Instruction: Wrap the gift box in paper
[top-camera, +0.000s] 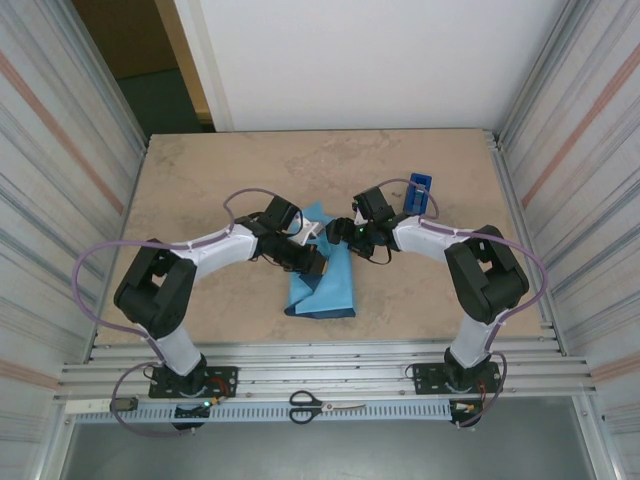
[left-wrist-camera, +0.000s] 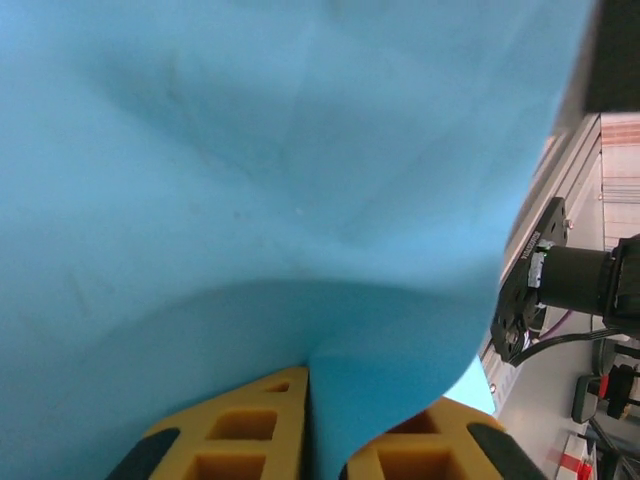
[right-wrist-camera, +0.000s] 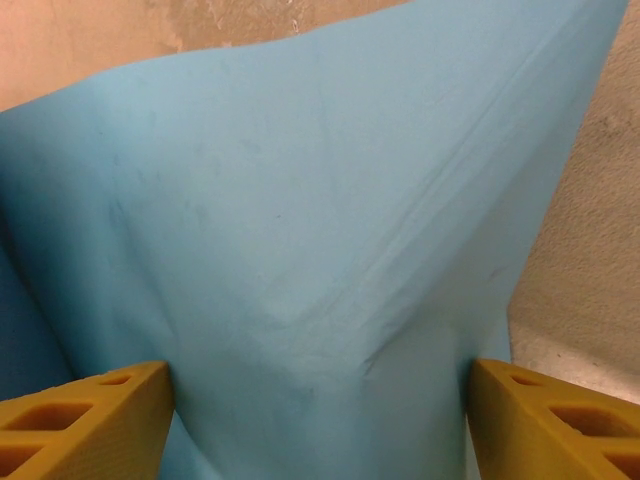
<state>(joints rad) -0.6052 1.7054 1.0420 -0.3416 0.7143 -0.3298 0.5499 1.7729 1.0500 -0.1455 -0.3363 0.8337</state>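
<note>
Scissors (top-camera: 325, 405) lie on the near rail; midway across the table (top-camera: 200, 180) the paper (top-camera: 322, 285) sits humped and folded; the left gripper (left-wrist-camera: 345, 400) has its jaws pinching a fold of it; the right gripper (right-wrist-camera: 320, 400) has its jaws spread wide astride the hump, pressing or not I cannot tell; beyond stands a blue tape dispenser (top-camera: 419, 192).
</note>
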